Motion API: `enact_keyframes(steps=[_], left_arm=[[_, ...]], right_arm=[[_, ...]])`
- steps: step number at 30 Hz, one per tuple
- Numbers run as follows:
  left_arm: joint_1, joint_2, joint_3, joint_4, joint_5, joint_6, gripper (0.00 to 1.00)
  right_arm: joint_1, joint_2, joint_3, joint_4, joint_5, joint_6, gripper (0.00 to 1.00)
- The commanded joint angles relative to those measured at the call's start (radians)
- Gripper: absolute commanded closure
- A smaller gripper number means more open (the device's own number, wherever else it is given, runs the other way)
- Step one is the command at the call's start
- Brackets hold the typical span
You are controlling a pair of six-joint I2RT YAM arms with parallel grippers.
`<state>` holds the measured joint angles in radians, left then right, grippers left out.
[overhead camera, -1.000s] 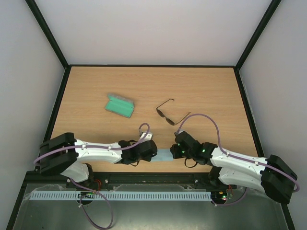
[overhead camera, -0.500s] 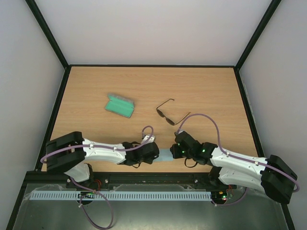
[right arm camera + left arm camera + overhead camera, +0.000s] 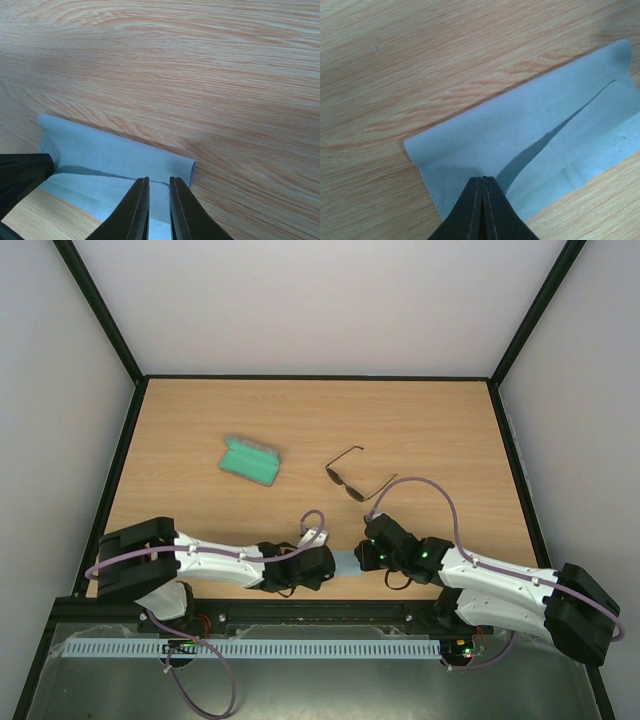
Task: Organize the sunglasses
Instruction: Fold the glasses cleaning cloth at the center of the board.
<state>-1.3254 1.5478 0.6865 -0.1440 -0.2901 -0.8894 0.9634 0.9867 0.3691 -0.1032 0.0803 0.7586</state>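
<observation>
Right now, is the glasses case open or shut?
Open: the grey case shows its green lining facing up in the top view; the sunglasses lie outside it.

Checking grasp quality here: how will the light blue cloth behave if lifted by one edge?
Probably floppy: the cloth lies folded over itself with a soft rolled edge, so it should drape, not hold shape. Likely very light, since it looks thin. Pushed, it may bunch rather than slide cleanly on the wooden table.
</observation>
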Motion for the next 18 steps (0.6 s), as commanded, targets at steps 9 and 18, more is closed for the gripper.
enact_keyframes(steps=[9,18], left_arm=[[-0.046,0.018,0.038,-0.035,-0.024,-0.026,0.98],[-0.067,0.037,0.057,-0.039,-0.030,-0.036,0.98]], right_arm=[[0.007,-0.072,0.015,-0.073,0.031,-0.013,0.86],[0.007,-0.087,0.016,-0.085,0.035,-0.014,0.86]])
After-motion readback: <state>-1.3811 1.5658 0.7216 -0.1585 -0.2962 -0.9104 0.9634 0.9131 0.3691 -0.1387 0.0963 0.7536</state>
